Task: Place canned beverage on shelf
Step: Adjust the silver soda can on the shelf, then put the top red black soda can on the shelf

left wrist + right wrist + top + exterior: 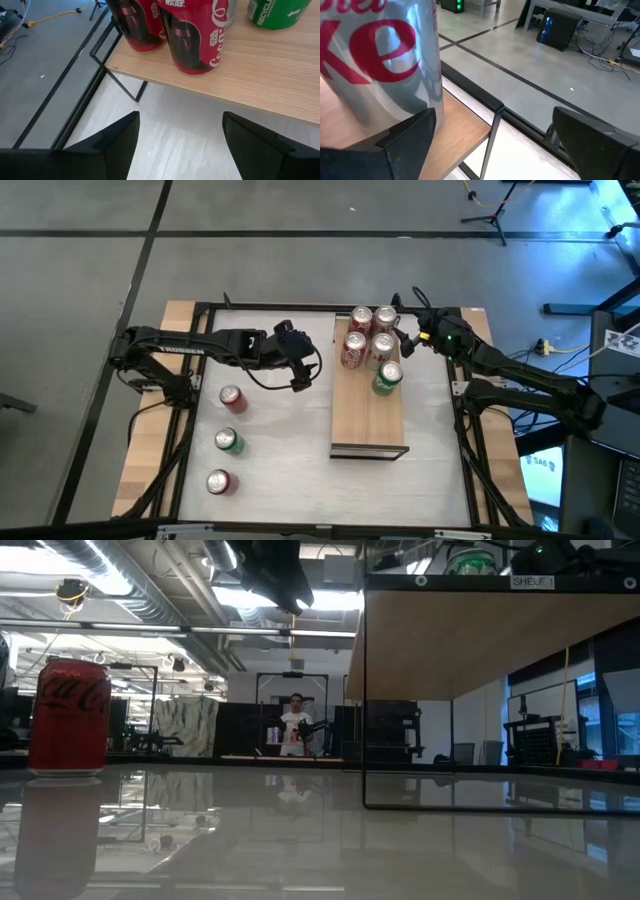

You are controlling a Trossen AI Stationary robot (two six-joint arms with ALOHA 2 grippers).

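Note:
The light-wood shelf (370,420) stands raised on a black wire frame (365,700) above the white tabletop. On its far end stand two red cans (361,318), two silver cans (383,345) and a green can (388,377), all upright. Three more cans stand upright on the table at the left: red (232,398), green (229,441), red (219,481). My left gripper (300,375) is open and empty above the table, just left of the shelf (260,65). My right gripper (407,340) is open at the shelf's far right; a silver can (380,65) stands just beyond one finger (405,145), outside the gap.
The table's black frame rail (485,100) runs close behind the shelf's far end. Bare board lies on the shelf's near half (368,430). In the low view a red can (68,715) stands at the left, and a person (296,725) is far off in the room.

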